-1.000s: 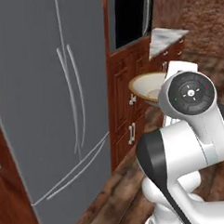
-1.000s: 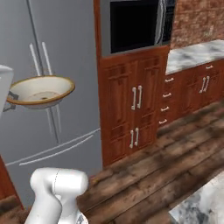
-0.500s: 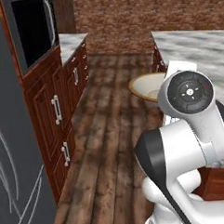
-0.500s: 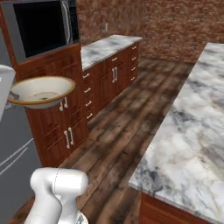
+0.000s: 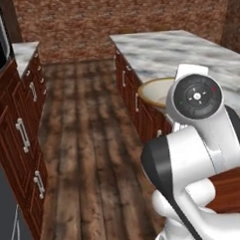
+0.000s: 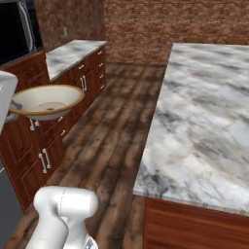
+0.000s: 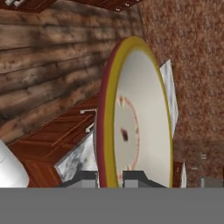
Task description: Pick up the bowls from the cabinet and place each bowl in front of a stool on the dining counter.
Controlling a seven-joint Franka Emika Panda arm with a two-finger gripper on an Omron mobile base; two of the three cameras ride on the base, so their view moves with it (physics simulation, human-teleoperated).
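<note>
From my station I saw the gripper (image 7: pixel 110 178) pinched on the rim of the cream bowl (image 6: pixel 46 101); in the hand view the two dark fingertips (image 7: pixel 135 177) sat on either side of the bowl's edge, one against the outer wall and one against the inside, nearly pressed together with only the thin rim between them. The bowl (image 7: pixel 133 118) showed there at a slant to the camera, its yellowish lip ringed with a darker band and a faint reddish circle with a dark spot at the centre of its pale inside.

I took the dining counter (image 6: pixel 209 121) as my landmark. In the right base view the bowl hung in the air well to the left of the counter, across the plank floor (image 6: pixel 112 141), mouth up and roughly level, in front of the red-brown lower cabinets (image 6: pixel 29 151) with silver handles. In the left base view the bowl (image 5: pixel 155 92) peeked out from behind the arm's big round joint (image 5: pixel 196 97), just beside the near long edge of the counter (image 5: pixel 163 52), over the counter's wooden base. Beyond the counter's far end stood a brick wall (image 5: pixel 121 14). A shorter marble worktop (image 6: pixel 73 53) ran along the opposite side of the floor from the counter.
</note>
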